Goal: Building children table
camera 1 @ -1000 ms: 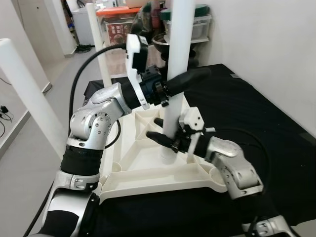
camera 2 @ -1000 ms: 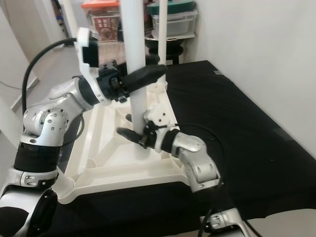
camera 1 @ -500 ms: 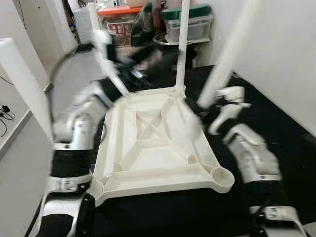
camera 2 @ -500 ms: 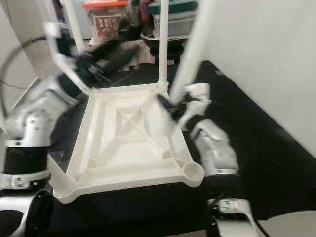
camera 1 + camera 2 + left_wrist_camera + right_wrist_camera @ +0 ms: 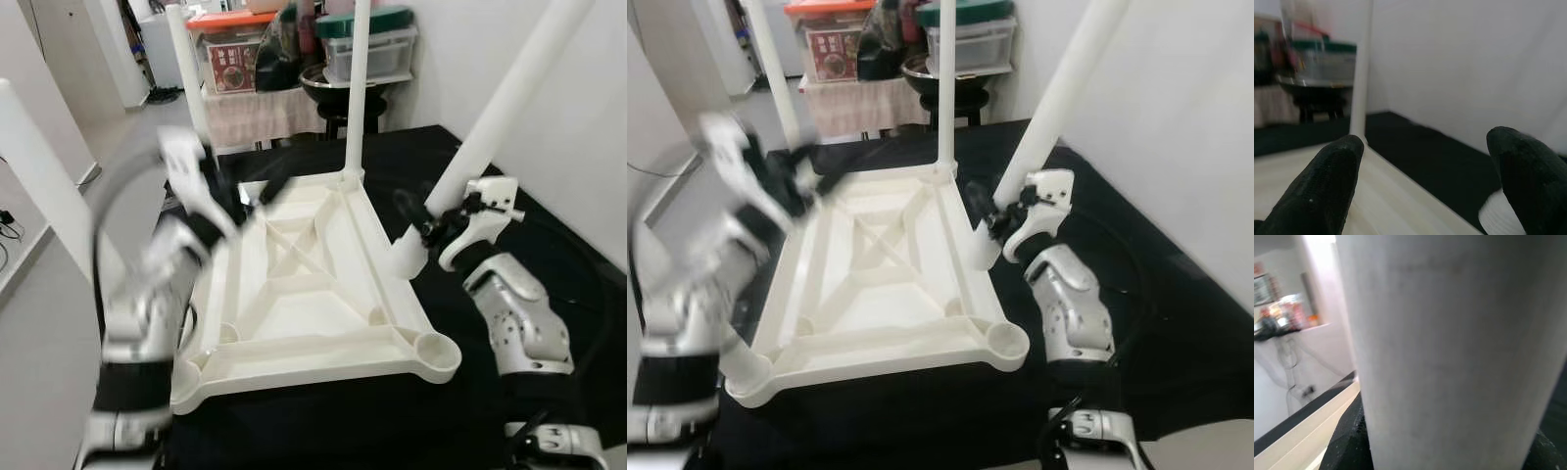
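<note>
One white table leg [image 5: 490, 117] clamped in right gripper [image 5: 428, 217], tilted, lower end just beside right edge of upturned white tabletop [image 5: 304, 294]. Tabletop lying underside-up on black counter [image 5: 529, 225]. Three legs already upright at tabletop corners, far-right one [image 5: 357, 88] among them. Left gripper [image 5: 1425, 186] blurred over tabletop's far-left corner, fingers [image 5: 1327, 186] spread apart, holding nothing.

No legible text or labels anywhere

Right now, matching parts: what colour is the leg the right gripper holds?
White, clearest in the left eye view: leg, right gripper.
</note>
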Controlling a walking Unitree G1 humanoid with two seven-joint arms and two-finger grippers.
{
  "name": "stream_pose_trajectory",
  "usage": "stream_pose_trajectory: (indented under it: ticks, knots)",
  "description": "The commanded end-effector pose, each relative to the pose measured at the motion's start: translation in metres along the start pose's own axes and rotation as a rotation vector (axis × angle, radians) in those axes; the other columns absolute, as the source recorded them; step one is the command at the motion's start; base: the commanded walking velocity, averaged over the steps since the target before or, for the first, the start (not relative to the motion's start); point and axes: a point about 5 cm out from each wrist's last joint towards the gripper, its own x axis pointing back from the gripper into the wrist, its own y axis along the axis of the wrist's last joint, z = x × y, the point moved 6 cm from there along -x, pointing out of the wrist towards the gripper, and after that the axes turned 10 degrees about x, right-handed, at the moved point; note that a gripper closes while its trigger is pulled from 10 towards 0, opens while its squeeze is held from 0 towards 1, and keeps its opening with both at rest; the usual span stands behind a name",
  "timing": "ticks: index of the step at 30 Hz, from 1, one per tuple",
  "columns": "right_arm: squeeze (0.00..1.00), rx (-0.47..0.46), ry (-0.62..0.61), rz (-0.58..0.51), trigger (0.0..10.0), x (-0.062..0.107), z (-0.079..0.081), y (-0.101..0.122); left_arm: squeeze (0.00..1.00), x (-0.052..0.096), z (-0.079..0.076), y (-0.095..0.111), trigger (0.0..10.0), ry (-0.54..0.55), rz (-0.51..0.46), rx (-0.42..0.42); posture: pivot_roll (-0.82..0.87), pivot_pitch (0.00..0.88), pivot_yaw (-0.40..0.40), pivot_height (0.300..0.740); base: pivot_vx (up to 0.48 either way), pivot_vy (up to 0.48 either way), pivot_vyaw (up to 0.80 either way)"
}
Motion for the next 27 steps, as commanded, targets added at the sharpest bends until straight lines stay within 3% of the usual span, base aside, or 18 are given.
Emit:
stream_pose_trajectory:
  ticks: [1, 2, 5, 10, 12, 13, 14, 16, 17, 19, 20, 22, 27]
  knots:
    - [0.0, 0.042, 0.017, -0.023, 10.0, -0.001, 0.006, 0.008, 0.0, -0.002, -0.013, 0.003, 10.0, -0.033, -0.006, 0.001, -0.09, 0.051, 0.062, 0.74, 0.0, -0.48, 0.0]
    - [0.0, 0.042, 0.017, -0.023, 10.0, -0.001, 0.006, 0.008, 0.0, -0.002, -0.013, 0.003, 10.0, -0.033, -0.006, 0.001, -0.09, 0.051, 0.062, 0.74, 0.0, -0.48, 0.0]
    - [0.0, 0.102, 0.013, 0.038, 10.0, -0.003, 0.015, -0.002, 0.0, 0.012, -0.016, -0.024, 10.0, 0.006, 0.054, 0.053, -0.08, 0.074, 0.058, 0.74, 0.0, -0.32, 0.0]
    - [0.0, 0.154, 0.018, 0.067, 10.0, -0.004, 0.021, -0.007, 0.0, 0.019, -0.018, -0.035, 10.0, 0.022, 0.08, 0.056, -0.08, 0.083, 0.055, 0.74, 0.0, 0.0, 0.0]
    - [0.0, 0.261, 0.072, 0.09, 10.0, -0.003, 0.033, -0.011, 0.0, 0.024, -0.019, -0.04, 10.0, 0.05, 0.093, 0.027, -0.08, 0.093, 0.053, 0.74, 0.0, 0.0, 0.0]
    - [0.0, 0.221, 0.203, 0.088, 10.0, 0.002, 0.052, -0.012, 0.0, 0.028, -0.019, -0.043, 10.0, 0.07, 0.106, -0.003, -0.08, 0.106, 0.051, 0.74, 0.0, 0.0, 0.0]
    - [0.0, 0.221, 0.203, 0.088, 10.0, 0.002, 0.052, -0.012, 0.0, 0.028, -0.019, -0.043, 10.0, 0.07, 0.106, -0.003, -0.08, 0.106, 0.051, 0.74, 0.0, 0.0, 0.0]
    - [0.0, 0.158, 0.368, 0.065, 10.0, 0.013, 0.076, -0.008, 0.0, 0.039, -0.024, -0.049, 10.0, 0.105, 0.135, -0.084, -0.07, 0.128, 0.044, 0.74, 0.0, 0.0, 0.4]
    - [0.0, 0.158, 0.368, 0.065, 10.0, 0.013, 0.076, -0.008, 0.0, 0.039, -0.024, -0.049, 10.0, 0.105, 0.135, -0.084, -0.07, 0.128, 0.044, 0.74, 0.0, 0.0, 0.8]
    - [0.0, 0.143, 0.466, 0.054, 10.0, 0.021, 0.091, -0.004, 0.0, 0.053, -0.023, -0.054, 10.0, 0.163, 0.17, -0.164, -0.06, 0.155, 0.041, 0.74, 0.0, 0.0, 0.8]
    - [0.0, 0.143, 0.466, 0.054, 10.0, 0.021, 0.091, -0.004, 0.0, 0.053, -0.023, -0.054, 10.0, 0.163, 0.17, -0.164, -0.06, 0.155, 0.041, 0.74, 0.0, 0.0, 0.8]
    - [0.0, 0.132, 0.537, 0.042, 10.0, 0.027, 0.101, 0.0, 0.0, 0.068, -0.023, -0.059, 10.0, 0.217, 0.204, -0.201, -0.05, 0.171, 0.033, 0.74, 0.0, 0.0, 0.8]
    - [0.0, 0.087, 0.619, 0.001, 10.0, 0.034, 0.109, 0.01, 0.0, 0.089, -0.028, -0.064, 10.0, 0.254, 0.244, -0.247, -0.03, 0.217, 0.014, 0.74, 0.0, 0.0, 0.8]
